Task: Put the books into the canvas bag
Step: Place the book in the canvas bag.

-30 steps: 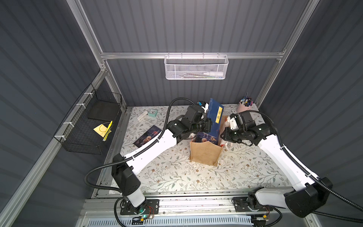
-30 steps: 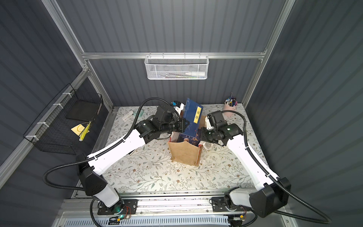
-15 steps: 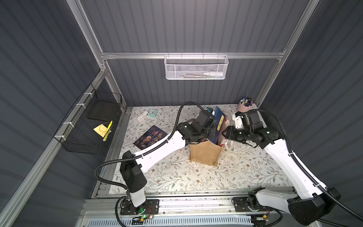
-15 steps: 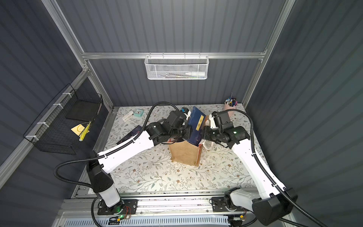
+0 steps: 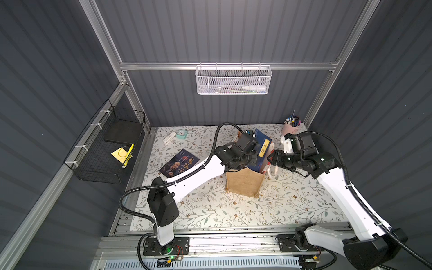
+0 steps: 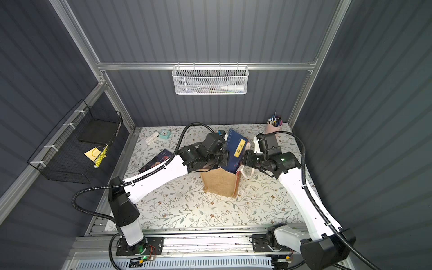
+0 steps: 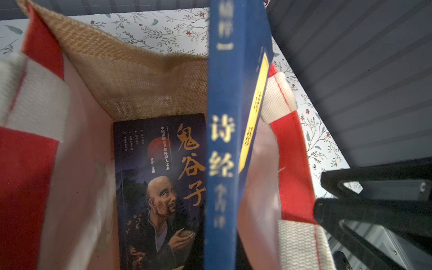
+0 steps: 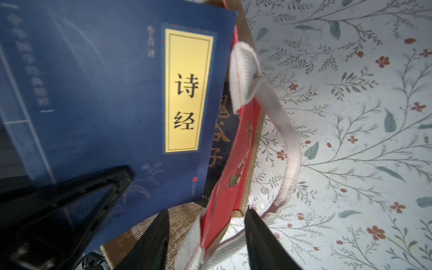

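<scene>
Looking over the table from the 9 o'clock side: a black wire basket hangs on the wall there with a yellow sheet in it. Up at 11 o'clock sits a small mint clock. Around 10 o'clock a portrait book lies flat and face up on the floral cloth, well apart from everything else.

Pretty much dead centre, a touch toward 1 o'clock, the canvas bag stands upright with its mouth open. The left gripper comes in from the bag's 9 o'clock side and is pinched tight on a navy book. That one is tilted, with its lower part inside the bag and its top half, yellow label and all, poking out.

The left wrist view shows a second portrait book down inside the bag, right beside the navy one. At the bag's 3 o'clock side the right gripper has its fingers spread wide, one on either side of the red-striped wall and white handle. A pink pen cup sits in the 1 o'clock corner.
</scene>
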Controlling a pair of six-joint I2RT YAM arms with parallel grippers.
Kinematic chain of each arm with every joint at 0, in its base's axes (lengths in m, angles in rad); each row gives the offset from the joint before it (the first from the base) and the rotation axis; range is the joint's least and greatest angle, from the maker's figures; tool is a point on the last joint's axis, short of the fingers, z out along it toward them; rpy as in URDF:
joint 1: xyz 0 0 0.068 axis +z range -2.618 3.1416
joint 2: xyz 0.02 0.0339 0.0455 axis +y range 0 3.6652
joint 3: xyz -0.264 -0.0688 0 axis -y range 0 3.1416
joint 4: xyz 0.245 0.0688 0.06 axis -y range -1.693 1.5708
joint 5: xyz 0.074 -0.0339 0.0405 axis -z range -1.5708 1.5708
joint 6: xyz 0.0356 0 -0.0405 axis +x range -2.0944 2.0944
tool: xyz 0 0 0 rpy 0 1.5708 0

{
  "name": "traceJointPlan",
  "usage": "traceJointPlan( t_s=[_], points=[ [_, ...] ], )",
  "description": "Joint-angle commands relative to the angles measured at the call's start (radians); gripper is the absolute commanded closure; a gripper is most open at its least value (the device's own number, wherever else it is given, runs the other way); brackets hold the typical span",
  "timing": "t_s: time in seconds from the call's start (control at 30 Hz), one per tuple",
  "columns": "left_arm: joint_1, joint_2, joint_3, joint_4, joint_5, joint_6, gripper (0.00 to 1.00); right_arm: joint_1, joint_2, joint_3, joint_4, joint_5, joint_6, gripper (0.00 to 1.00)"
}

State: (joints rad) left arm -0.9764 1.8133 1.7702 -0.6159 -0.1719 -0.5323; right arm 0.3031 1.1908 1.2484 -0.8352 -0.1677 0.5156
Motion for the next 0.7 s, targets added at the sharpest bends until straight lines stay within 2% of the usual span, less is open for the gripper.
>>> traceJointPlan(
  t_s=[0.0, 0.13, 0.23, 0.3, 0.53, 0.67],
  points=[
    [-0.004, 0.005, 0.003, -0.169, -0.087, -0.021, 1.0, -0.005, 0.016, -0.017, 0.013, -0.027, 0.003, 0.48],
    [-0.004, -0.016, -0.003, -0.2, -0.121, -0.014, 1.0, -0.007, 0.06, -0.021, 0.027, -0.046, 0.0, 0.6],
    [-0.004, -0.013, 0.009, -0.22, -0.122, -0.005, 1.0, -0.009, 0.062, -0.026, 0.039, -0.052, 0.005, 0.71],
    [-0.004, 0.0, 0.022, -0.222, -0.102, 0.0, 1.0, -0.009, 0.061, -0.028, 0.048, -0.057, 0.008, 0.75],
    [-0.001, 0.1, 0.096, -0.139, 0.11, -0.026, 1.0, -0.012, 0.067, -0.021, 0.055, -0.065, 0.007, 0.85],
    [0.022, 0.139, 0.086, -0.038, 0.248, -0.076, 1.0, -0.015, 0.069, -0.018, 0.056, -0.068, 0.003, 0.88]
  ],
)
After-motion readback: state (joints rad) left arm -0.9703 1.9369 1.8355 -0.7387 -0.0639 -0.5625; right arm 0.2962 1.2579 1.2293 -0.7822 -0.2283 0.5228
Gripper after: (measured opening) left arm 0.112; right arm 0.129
